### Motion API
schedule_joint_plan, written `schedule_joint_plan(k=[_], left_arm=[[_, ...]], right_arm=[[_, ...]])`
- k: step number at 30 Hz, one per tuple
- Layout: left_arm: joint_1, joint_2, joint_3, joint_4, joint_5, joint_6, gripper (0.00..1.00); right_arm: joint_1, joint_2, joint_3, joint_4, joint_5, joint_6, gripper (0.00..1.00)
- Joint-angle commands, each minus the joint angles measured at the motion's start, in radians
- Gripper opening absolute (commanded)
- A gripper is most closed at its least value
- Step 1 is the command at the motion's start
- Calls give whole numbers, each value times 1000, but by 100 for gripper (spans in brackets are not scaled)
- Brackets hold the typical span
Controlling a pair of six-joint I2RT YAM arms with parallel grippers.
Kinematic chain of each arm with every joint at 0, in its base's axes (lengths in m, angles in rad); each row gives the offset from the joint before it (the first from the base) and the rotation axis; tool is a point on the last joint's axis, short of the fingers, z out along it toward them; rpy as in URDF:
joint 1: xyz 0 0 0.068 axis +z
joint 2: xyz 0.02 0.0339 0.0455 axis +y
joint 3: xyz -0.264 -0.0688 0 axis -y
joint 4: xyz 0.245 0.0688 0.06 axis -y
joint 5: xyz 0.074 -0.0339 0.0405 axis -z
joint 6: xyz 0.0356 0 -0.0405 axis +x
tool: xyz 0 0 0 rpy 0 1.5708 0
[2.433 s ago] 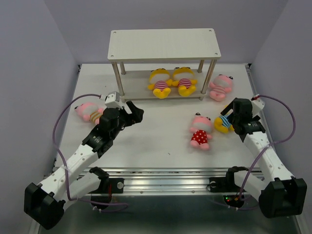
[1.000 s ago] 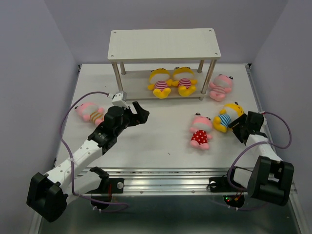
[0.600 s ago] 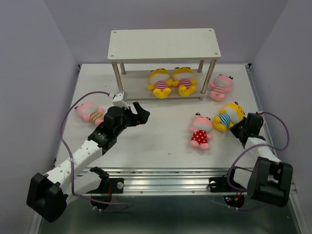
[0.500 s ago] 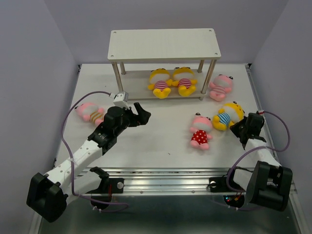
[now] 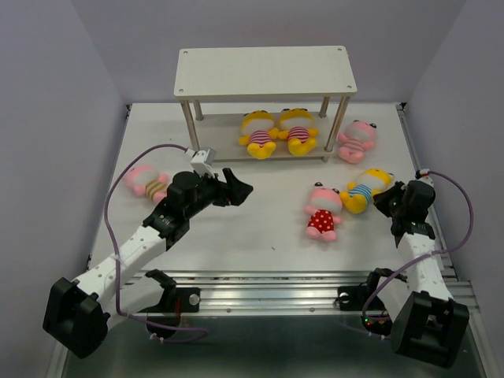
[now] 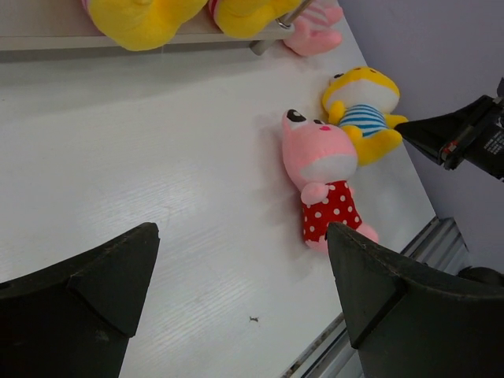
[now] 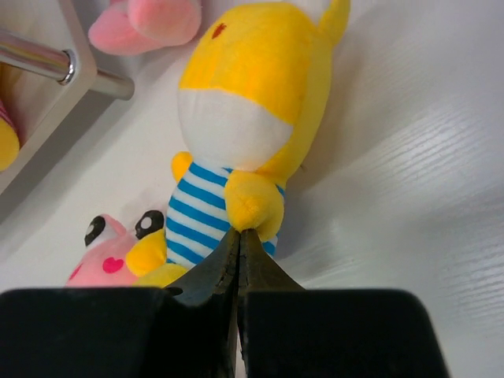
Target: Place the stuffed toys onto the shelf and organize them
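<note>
The shelf [image 5: 264,72] stands at the back with two yellow striped stuffed toys [image 5: 258,132] [image 5: 298,130] lying on its lower board. A pink striped toy [image 5: 356,140] lies by its right leg. A yellow toy in blue stripes [image 5: 366,189] [image 7: 236,118] and a pink toy in red polka dots [image 5: 323,211] [image 6: 323,169] lie on the table at the right. Another pink toy [image 5: 144,179] lies at the left. My right gripper [image 5: 386,203] [image 7: 239,232] is shut, its tips pinching the yellow toy's arm between them. My left gripper [image 5: 236,189] [image 6: 244,291] hangs open over bare table, left of the polka-dot toy.
The white table [image 5: 260,236] ends in a metal rail at the near edge [image 5: 268,279]. Purple walls stand close on both sides. The shelf's metal leg [image 7: 47,59] is just left of the yellow toy in the right wrist view.
My right gripper closed and now sits a little lower, still at the yellow toy. My left gripper moved a little to the right, staying open.
</note>
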State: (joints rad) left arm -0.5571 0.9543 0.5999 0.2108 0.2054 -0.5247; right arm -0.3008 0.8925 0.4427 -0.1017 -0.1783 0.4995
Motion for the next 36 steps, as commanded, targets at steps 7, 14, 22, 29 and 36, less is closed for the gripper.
schedule_joint_plan(k=[7,14,22,29,36], left_arm=[[-118,173,90,148,146,-18,99],[-173,270,163,167,161,-43,99],[-173,255,159,176,152,-106,99],[-173,262,169,185,161,-202,99],[-173,377,267,294,264,-363,99]], right_arm=[[-6,-124,148,-113,-156,-55,1],[-6,-175,271,-168,-268,-64,1],[-6,-201,323,-93,-480,-1,1],[66,-205,330,-33,-532,34,1],[205,-184,310,13,-474,37,1]])
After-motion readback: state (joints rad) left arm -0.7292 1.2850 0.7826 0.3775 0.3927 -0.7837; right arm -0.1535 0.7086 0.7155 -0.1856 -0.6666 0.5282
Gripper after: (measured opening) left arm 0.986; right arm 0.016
